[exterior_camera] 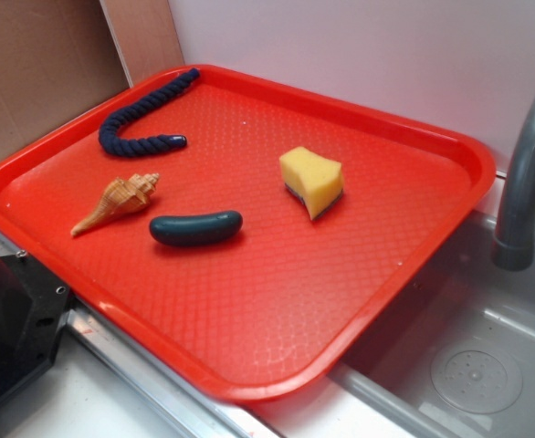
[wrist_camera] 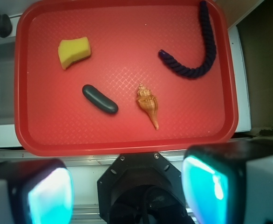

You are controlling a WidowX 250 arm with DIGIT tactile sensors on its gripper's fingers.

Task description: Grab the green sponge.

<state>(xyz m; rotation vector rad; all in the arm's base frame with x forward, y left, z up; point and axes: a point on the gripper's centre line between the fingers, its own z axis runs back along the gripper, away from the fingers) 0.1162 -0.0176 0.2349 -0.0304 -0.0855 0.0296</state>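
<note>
The green sponge [exterior_camera: 311, 182] is a chunky yellow foam block with a thin dark layer on its underside, lying on the right half of the red tray [exterior_camera: 277, 310]. From the wrist view the sponge [wrist_camera: 73, 51] sits at the tray's upper left. My gripper [wrist_camera: 129, 191] hangs high above the robot base, off the tray's near edge, far from the sponge. Its two fingers, with cyan pads [wrist_camera: 50, 196], stand wide apart with nothing between them. The exterior view does not show the gripper.
On the tray also lie a dark green sausage-shaped object [exterior_camera: 195, 228], a tan seashell [exterior_camera: 120, 201] and a navy rope [exterior_camera: 144, 117]. A grey faucet [exterior_camera: 528, 173] and a sink basin [exterior_camera: 468, 365] are to the right. The black robot base [exterior_camera: 12, 319] stands at the tray's near-left edge.
</note>
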